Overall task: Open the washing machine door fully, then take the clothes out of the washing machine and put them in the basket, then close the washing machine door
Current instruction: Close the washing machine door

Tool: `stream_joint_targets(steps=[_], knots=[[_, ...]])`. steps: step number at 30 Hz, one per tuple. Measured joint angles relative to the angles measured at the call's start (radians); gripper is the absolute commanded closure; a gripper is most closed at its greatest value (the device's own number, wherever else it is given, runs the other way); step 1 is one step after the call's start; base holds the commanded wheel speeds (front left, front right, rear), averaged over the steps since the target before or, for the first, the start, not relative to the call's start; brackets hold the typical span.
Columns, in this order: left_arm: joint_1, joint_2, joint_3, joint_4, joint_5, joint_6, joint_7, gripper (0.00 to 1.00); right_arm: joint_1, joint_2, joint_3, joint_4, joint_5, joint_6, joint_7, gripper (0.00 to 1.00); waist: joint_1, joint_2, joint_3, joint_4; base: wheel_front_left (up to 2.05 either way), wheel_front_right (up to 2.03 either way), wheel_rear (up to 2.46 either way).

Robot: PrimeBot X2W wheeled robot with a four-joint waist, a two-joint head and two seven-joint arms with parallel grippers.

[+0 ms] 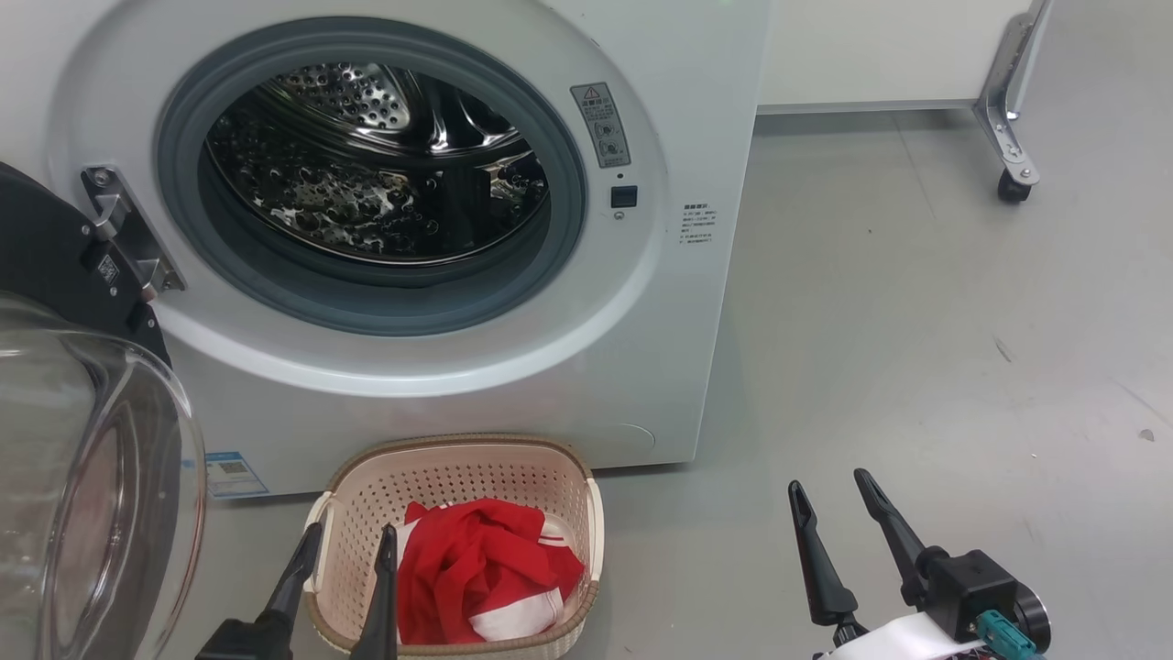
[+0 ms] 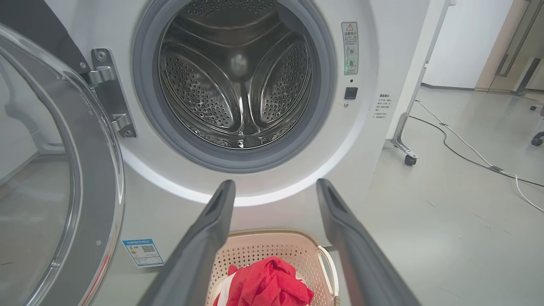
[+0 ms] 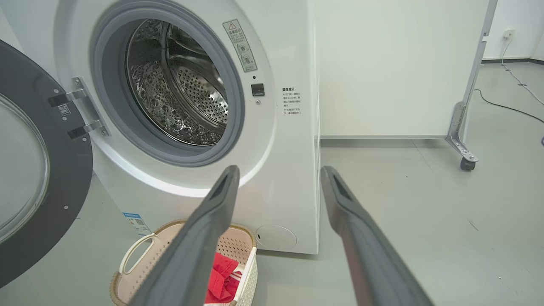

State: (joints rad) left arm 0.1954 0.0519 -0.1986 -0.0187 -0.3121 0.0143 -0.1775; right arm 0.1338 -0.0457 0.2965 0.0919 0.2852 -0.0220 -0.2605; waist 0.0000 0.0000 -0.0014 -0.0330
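The white washing machine (image 1: 660, 302) stands with its round door (image 1: 82, 440) swung wide open to the left, glass bowl bulging toward me. I see bare steel in its drum (image 1: 376, 174), with no fabric. Red clothes (image 1: 481, 568) with white trim lie in the cream basket (image 1: 458, 467) on the floor below the opening. My left gripper (image 1: 350, 539) hovers open over the basket's left edge, nothing between its fingers. My right gripper (image 1: 832, 486) is open above bare floor, right of the basket. In the left wrist view, the clothes (image 2: 267, 282) lie between the open fingers (image 2: 212, 221).
A white panel on a metal frame with a castor wheel (image 1: 1013, 188) stands at the back right. Cables (image 2: 467, 148) run over the grey floor to the right. A blue sticker (image 1: 234, 472) marks the machine's lower left front.
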Motion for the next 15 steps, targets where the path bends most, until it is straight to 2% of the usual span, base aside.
stream_joint_targets(steps=[15], knots=[[0.016,0.007,0.0,-0.064,0.026,0.024,0.015,0.0,0.003,0.0,-0.006,-0.016,-0.004,-0.014,0.0,0.0,0.0,0.0,0.011,-0.006,-0.18,0.18,0.0]])
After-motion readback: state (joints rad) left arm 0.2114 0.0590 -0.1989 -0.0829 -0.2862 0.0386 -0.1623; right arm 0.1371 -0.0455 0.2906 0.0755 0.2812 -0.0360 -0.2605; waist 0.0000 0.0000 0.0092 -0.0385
